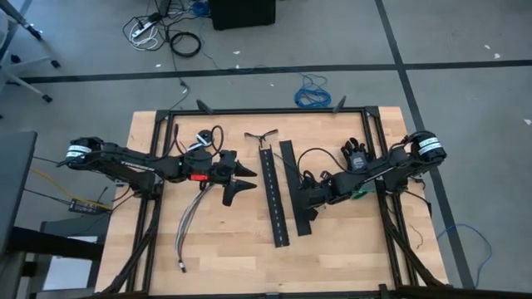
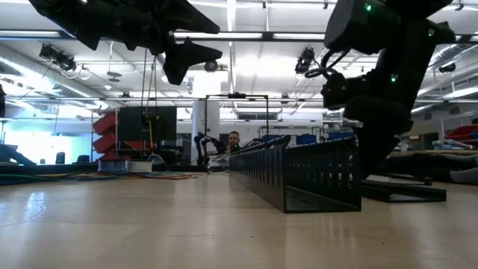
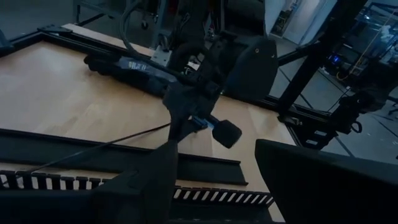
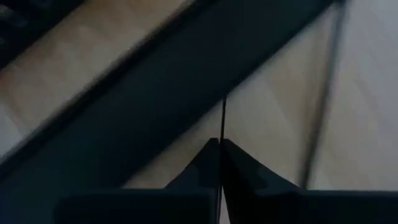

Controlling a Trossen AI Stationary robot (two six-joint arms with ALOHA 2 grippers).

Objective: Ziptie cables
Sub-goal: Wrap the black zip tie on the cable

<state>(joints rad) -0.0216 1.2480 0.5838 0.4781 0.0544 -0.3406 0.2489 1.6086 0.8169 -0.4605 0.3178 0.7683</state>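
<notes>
Cables (image 1: 193, 223) are laid on the counter (image 1: 233, 257) beneath the left gripper (image 1: 241, 178), fingers parted; right gripper (image 4: 220, 144) is pinched on a ziptie (image 4: 224, 118) over perforated strips (image 1: 274, 199)

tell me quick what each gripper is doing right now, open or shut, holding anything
Left gripper: open, raised over the table, holding nothing.
Right gripper: shut, pinching a ziptie by the black perforated strips.
</notes>
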